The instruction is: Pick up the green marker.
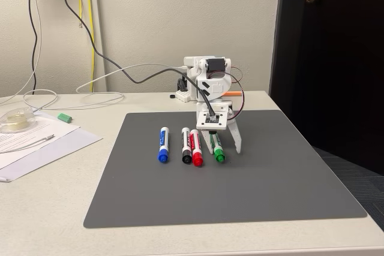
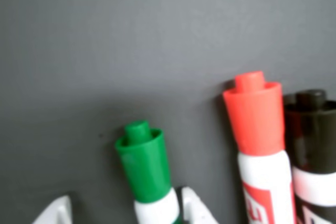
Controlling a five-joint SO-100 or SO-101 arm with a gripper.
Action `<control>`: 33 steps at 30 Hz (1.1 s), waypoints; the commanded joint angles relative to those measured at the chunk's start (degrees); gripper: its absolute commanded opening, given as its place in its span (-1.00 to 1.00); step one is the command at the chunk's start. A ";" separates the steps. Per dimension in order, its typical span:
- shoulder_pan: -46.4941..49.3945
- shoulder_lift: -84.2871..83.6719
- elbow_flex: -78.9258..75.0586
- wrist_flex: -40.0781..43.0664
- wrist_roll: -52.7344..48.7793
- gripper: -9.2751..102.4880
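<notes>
The green marker (image 1: 218, 147) lies on the dark grey mat (image 1: 240, 190), cap toward the camera, rightmost of a row of markers. My white gripper (image 1: 224, 145) points down over its barrel, open, with one finger on each side. In the wrist view the green marker (image 2: 145, 166) lies between the fingertips (image 2: 195, 207) of my gripper (image 2: 125, 211), close to the right one, with a wide gap to the left one. Nothing is held.
A red marker (image 1: 196, 147), a black marker (image 1: 186, 145) and a blue marker (image 1: 162, 144) lie parallel to the left; red (image 2: 258, 129) and black (image 2: 314, 135) lie close by in the wrist view. Papers (image 1: 36, 142), a tape roll (image 1: 15, 120) and a small green piece (image 1: 65, 117) sit at the left.
</notes>
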 commanded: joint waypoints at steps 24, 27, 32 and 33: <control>0.26 -1.67 -2.81 3.16 0.18 -0.45; 0.00 -2.81 -5.27 5.19 0.26 -0.44; -0.26 -3.08 -5.27 5.54 0.88 -0.43; -0.26 -3.08 -5.27 5.54 0.97 -0.43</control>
